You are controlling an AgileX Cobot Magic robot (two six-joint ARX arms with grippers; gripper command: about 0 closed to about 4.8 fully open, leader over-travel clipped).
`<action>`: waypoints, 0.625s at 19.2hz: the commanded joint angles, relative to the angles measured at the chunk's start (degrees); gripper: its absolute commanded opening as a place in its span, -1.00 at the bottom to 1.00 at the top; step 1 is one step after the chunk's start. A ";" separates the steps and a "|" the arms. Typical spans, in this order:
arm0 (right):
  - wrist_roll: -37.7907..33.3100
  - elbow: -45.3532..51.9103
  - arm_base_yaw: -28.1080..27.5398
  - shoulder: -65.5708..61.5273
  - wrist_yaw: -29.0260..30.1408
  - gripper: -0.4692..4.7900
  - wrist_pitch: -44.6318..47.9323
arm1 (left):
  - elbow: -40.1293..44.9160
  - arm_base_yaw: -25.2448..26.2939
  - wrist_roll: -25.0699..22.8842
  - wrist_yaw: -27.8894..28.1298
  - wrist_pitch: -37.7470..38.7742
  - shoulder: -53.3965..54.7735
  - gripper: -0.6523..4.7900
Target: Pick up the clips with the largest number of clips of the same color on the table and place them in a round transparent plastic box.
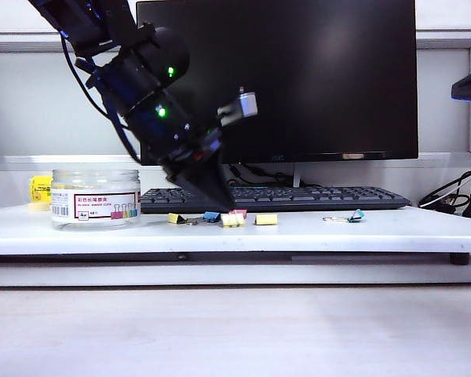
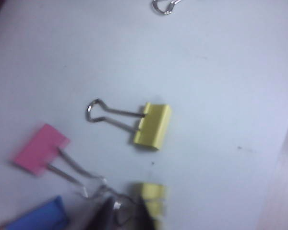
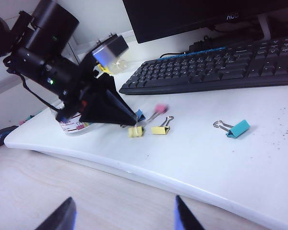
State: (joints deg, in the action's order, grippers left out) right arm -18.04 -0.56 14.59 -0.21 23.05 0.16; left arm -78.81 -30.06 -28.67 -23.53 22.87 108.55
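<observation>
Three yellow clips lie in a row on the white table: one near the round transparent plastic box, one under my left gripper, and one just right of it. In the left wrist view the free yellow clip lies flat. My left gripper has its dark fingers drawn together on the wire handle of another yellow clip. My right gripper hangs open over the wooden surface in front of the table, holding nothing.
A pink clip and a blue clip lie right beside the gripped one. A teal clip sits apart to the right. Behind the clips stand a black keyboard and a monitor. A small yellow object sits behind the box.
</observation>
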 commanded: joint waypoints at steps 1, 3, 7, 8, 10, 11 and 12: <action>-0.11 -0.15 0.02 0.09 0.24 0.18 1.40 | -0.22 -0.02 -0.31 0.39 -0.37 -0.11 -0.43; -0.11 -0.15 0.02 0.09 0.26 0.18 1.40 | -0.22 -0.02 -0.31 0.63 -0.52 -0.11 -0.43; -0.11 -0.15 0.02 0.09 0.26 0.18 1.40 | -0.22 -0.02 -0.28 1.05 -1.31 -0.11 -0.44; -0.11 -0.15 0.02 0.09 0.26 0.18 1.40 | -0.22 -0.02 -0.28 1.05 -1.40 -0.11 -0.44; -0.11 -0.15 0.02 0.09 0.26 0.18 1.40 | -0.22 -0.02 -0.26 1.05 -1.64 -0.11 -0.44; -0.11 -0.15 0.02 0.09 0.26 0.18 1.40 | -0.22 -0.02 -0.26 1.05 -1.75 -0.11 -0.44; -0.11 -0.15 0.02 0.09 0.26 0.18 1.40 | -0.22 -0.02 -0.26 1.03 -1.77 -0.11 -0.47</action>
State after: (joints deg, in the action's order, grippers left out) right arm -18.04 -0.56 14.59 -0.21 23.16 0.19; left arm -78.94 -30.06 -28.88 -22.41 21.76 108.66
